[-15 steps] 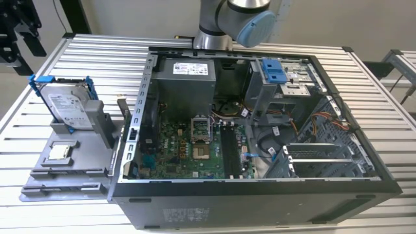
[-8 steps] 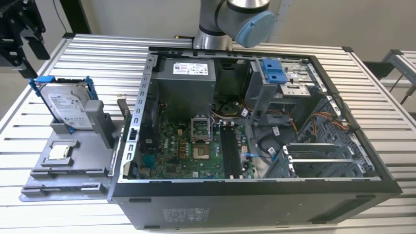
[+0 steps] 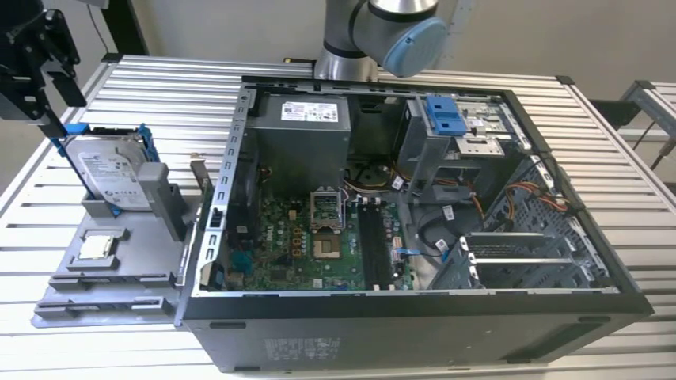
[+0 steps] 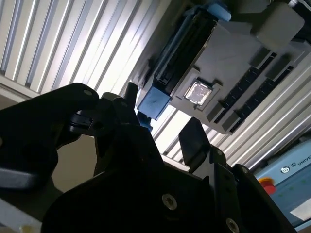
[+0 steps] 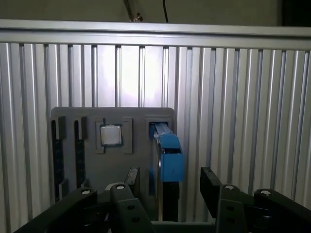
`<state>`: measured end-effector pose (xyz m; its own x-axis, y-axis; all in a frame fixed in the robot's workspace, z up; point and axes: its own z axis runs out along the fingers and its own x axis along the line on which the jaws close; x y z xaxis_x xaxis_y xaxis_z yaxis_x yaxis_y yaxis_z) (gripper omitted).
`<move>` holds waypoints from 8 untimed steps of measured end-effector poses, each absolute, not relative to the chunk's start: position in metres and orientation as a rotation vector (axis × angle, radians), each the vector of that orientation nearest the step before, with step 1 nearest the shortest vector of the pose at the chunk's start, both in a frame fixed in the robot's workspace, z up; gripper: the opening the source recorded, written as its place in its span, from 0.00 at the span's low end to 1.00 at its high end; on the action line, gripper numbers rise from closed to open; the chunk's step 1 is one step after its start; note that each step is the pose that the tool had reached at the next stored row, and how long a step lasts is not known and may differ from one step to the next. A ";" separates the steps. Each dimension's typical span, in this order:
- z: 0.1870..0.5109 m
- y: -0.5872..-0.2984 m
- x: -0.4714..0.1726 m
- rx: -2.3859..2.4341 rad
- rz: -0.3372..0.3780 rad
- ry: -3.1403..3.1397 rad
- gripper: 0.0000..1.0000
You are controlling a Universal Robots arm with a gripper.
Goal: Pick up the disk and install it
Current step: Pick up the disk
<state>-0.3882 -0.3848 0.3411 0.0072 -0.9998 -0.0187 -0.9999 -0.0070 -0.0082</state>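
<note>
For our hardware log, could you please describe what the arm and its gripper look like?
The arm is silver-grey, with a dark band and a round light blue cap on its joint. The gripper is matt black, with two flat, angular jaws and small silver screws in its body.

The silver-grey metal disk (image 3: 106,178) in a blue plastic bracket is stood on edge in a grey plastic tray (image 3: 63,305), at the exterior view's left of the open black metal computer case (image 3: 423,332). A small square silver chip (image 3: 98,247) is laid in the same tray.
</note>
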 end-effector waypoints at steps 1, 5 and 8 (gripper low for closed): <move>0.339 -0.385 -0.388 -2.216 0.011 2.200 1.00; 0.332 -0.385 -0.389 -2.219 0.011 2.197 1.00; 0.326 -0.385 -0.390 -2.221 0.011 2.195 1.00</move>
<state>-0.3899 -0.3848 0.3264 0.0119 -0.9998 -0.0186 -0.9999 -0.0117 -0.0083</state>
